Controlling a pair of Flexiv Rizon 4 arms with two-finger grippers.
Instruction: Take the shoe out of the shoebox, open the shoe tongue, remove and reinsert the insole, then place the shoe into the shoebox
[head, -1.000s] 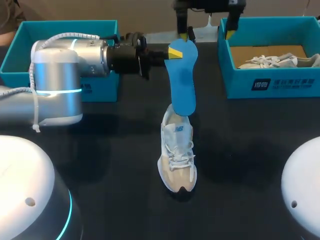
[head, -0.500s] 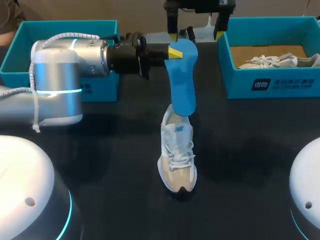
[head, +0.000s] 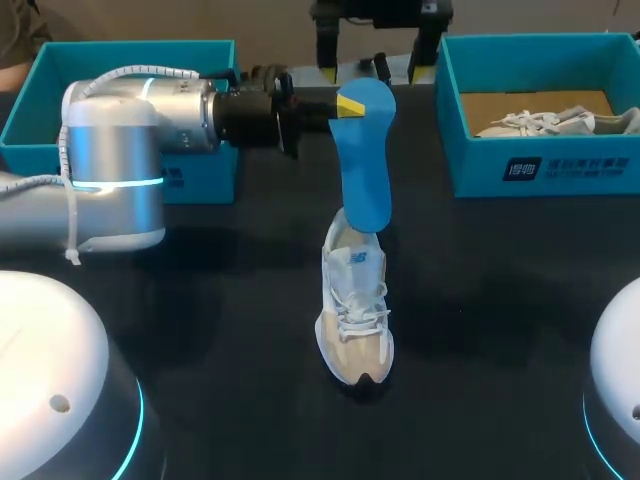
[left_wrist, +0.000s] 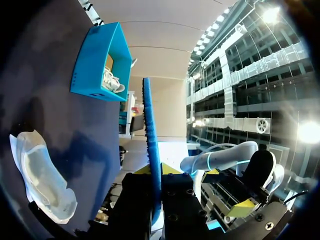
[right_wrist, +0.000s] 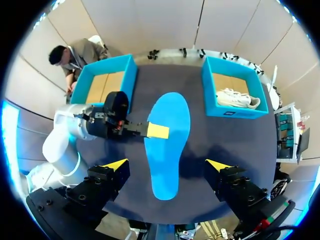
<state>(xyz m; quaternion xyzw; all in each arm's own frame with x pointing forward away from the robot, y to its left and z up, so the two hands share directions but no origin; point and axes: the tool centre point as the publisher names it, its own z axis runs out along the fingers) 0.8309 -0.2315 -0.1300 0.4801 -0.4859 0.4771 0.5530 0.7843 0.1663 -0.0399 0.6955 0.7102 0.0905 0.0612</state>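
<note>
My left gripper (head: 338, 106) is shut on one end of a blue insole (head: 362, 165), which it holds up over the table. The insole's other end hangs by the heel opening of a white and beige shoe (head: 353, 310); I cannot tell if they touch. In the left wrist view the insole (left_wrist: 151, 145) runs edge-on from between the gripper (left_wrist: 156, 172)'s fingers, with the shoe (left_wrist: 42, 180) lying on the dark table. My right gripper (right_wrist: 166, 165) stands wide open above the insole (right_wrist: 167, 142), apart from it. The shoe is hidden from the right wrist view.
A blue shoebox (head: 540, 165) at the back right holds a second white shoe (head: 555, 122). Another blue shoebox (head: 120, 60) stands at the back left behind my left arm; only its cardboard floor (right_wrist: 102, 85) shows.
My right gripper has shifted left along the far edge of the table, still wide open. My left gripper, the insole and the shoe have stayed put.
</note>
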